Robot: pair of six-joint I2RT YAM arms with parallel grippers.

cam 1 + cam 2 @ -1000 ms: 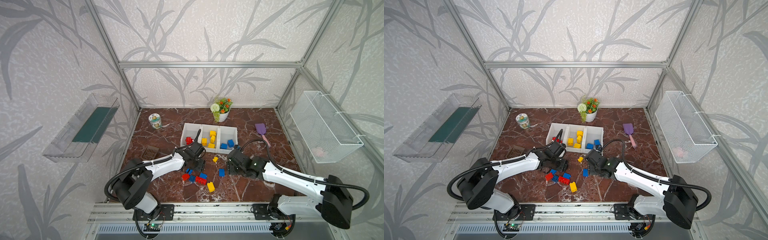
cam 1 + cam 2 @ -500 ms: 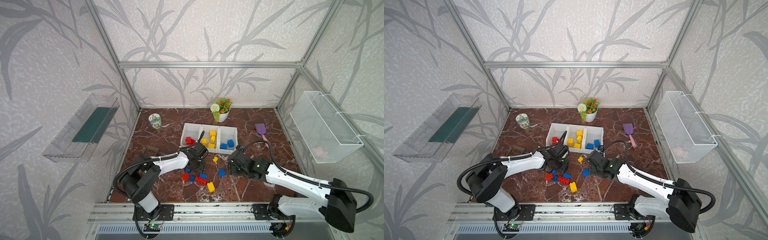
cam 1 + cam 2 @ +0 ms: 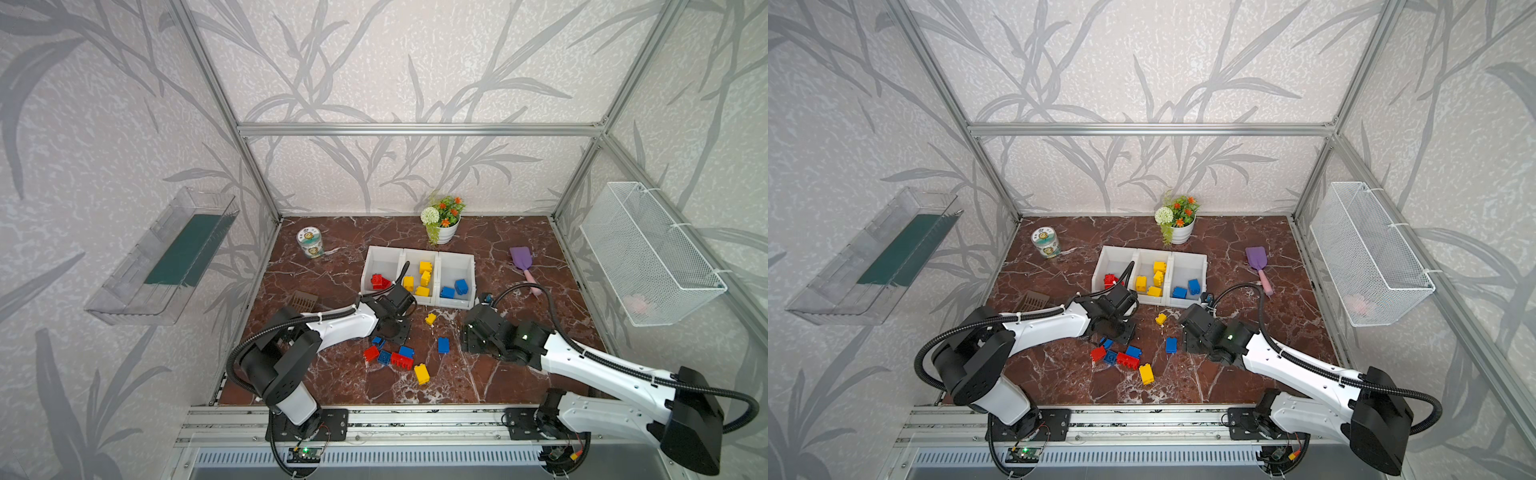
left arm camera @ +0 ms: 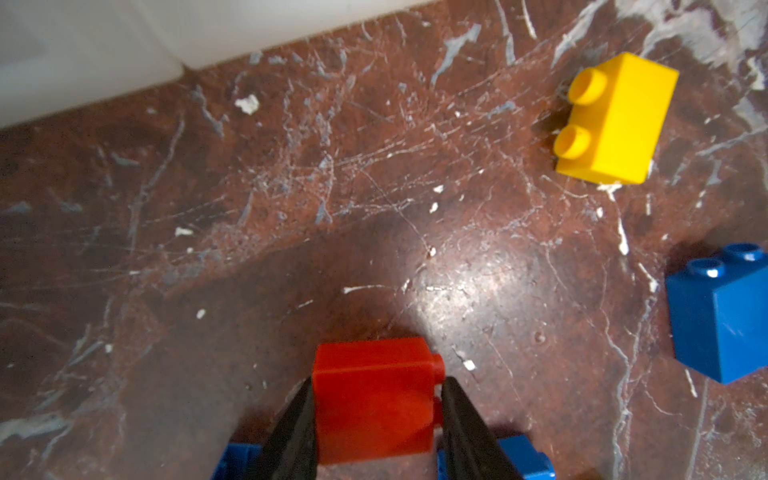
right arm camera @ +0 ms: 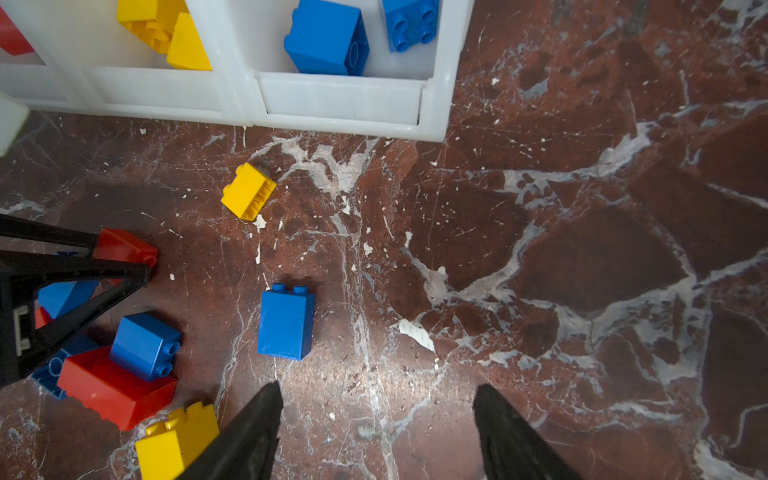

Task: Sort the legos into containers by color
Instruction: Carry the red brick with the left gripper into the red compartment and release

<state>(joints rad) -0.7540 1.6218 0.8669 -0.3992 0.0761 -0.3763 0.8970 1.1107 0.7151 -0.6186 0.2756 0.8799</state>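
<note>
The red-brown marble table (image 3: 332, 270) carried everything. Toward its back, three white bins (image 3: 455, 266) stood joined in a row. In both top views the reds (image 3: 380, 281) lay in the left bin, the yellows (image 3: 419, 276) in the middle one and the blues (image 3: 454, 289) in the right one.

The left gripper (image 4: 378, 384) was low in front of the left and middle bins. It pinched a red brick (image 4: 370, 415), with one black finger against each side. Whether that brick was touching the table or lifted off it could not be told. The right gripper (image 5: 376, 388) hung over bare table in front of the right bin, with its jaws wide and nothing between them.

The rest of the bricks lay loose on the table. A heap (image 3: 392, 357) of red and blue ones sat just beside the left gripper, on the side away from the bins. A blue brick (image 5: 286, 322) lay alone between the two grippers, apart from the heap. A yellow brick (image 5: 248, 191) lay between that one and the bins, touching neither. A second yellow brick (image 3: 421, 373) sat at the heap's near edge, farthest from the bins.
</note>
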